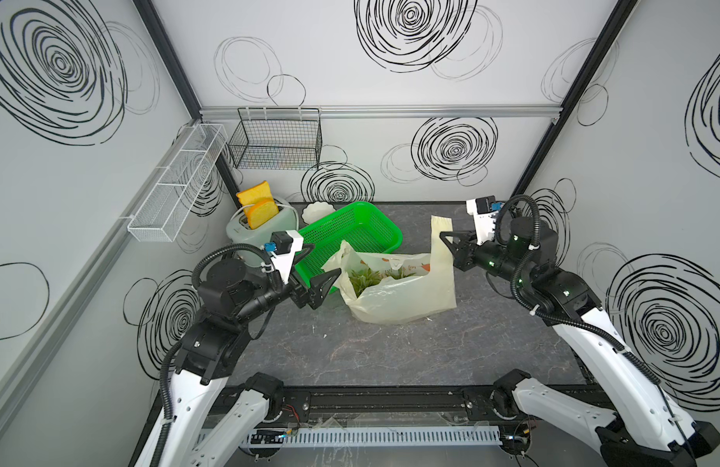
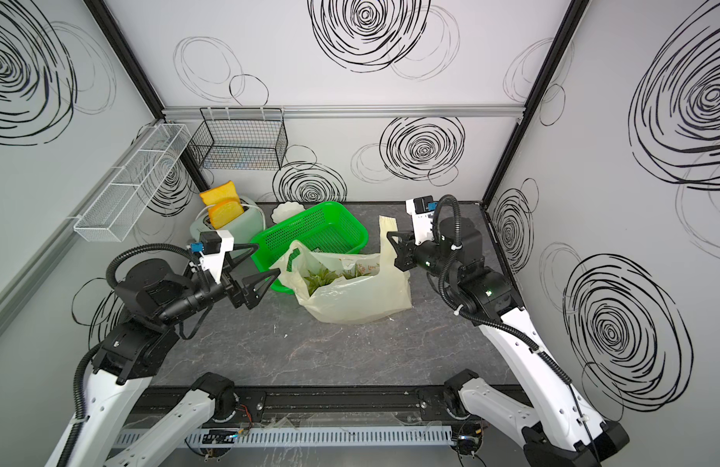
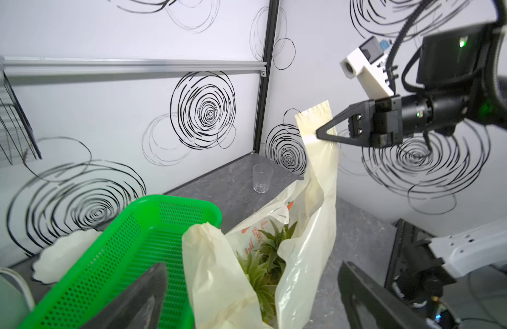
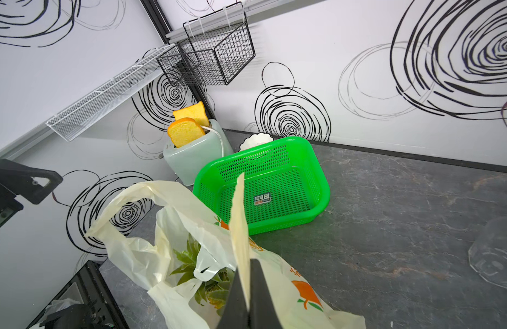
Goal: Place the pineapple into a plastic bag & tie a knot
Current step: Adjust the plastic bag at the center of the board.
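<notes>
Grey surface (image 1: 390, 356) is carrying the plastic bag (image 1: 407, 295), pineapple (image 1: 364, 279) inside. My right end effector (image 1: 445, 238) is clamping one handle (image 1: 440, 228) upright; my left end effector (image 1: 326, 258) is gaping beside the slack handle (image 3: 202, 242), wanting a high pinch.

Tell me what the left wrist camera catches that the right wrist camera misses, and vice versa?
Only left wrist: the right gripper seen from the side, shut on the plastic bag by its raised handle. Only right wrist: two bread slices and the white mesh shelf. Both: the bag holding the pineapple, next to the green basket.
</notes>
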You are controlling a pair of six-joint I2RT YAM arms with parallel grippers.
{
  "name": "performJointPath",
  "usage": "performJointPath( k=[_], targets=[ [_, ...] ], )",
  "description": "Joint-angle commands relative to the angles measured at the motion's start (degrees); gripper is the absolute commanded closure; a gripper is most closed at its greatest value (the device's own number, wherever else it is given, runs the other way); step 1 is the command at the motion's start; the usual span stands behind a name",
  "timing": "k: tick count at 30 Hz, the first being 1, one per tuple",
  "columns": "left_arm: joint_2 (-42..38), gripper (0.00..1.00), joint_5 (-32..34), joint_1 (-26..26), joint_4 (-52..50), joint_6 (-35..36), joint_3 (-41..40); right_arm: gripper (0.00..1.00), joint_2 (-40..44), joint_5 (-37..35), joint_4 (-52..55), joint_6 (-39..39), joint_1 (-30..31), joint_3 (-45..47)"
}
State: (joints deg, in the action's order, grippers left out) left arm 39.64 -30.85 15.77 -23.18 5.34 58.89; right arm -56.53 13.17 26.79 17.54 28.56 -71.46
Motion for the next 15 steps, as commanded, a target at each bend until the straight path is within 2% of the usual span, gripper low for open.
performJointPath(
  k=[1,3,6,9,13,15],
  targets=[
    [0.18,0.03,-2.89,-0.87,-7.72,28.38,-1.73,1.00,0.14,0.71,1.95,-1.47,-0.21,-1.40],
    [0.67,0.01,-3.47,-0.90,-10.85,37.28,-1.66,1.00,0.05,0.96,2.03,-1.60,-0.18,-1.62],
    [1.72,0.02,-1.39,-0.83,-9.58,42.00,-1.02,1.00,-0.07,1.16,2.13,-1.70,-0.20,-2.08],
    [3.15,0.05,-1.29,-0.85,-6.34,44.61,-0.56,1.00,-0.14,1.57,1.85,-1.59,-0.25,-2.11],
    [6.37,0.01,-5.46,-0.88,-5.24,45.81,1.29,1.00,-0.25,1.76,1.78,-1.46,-0.24,-2.02],
    [7.97,0.03,-7.78,-0.83,-5.08,46.18,1.81,1.00,-0.10,1.69,1.61,-1.41,-0.23,-1.95]
  ],
)
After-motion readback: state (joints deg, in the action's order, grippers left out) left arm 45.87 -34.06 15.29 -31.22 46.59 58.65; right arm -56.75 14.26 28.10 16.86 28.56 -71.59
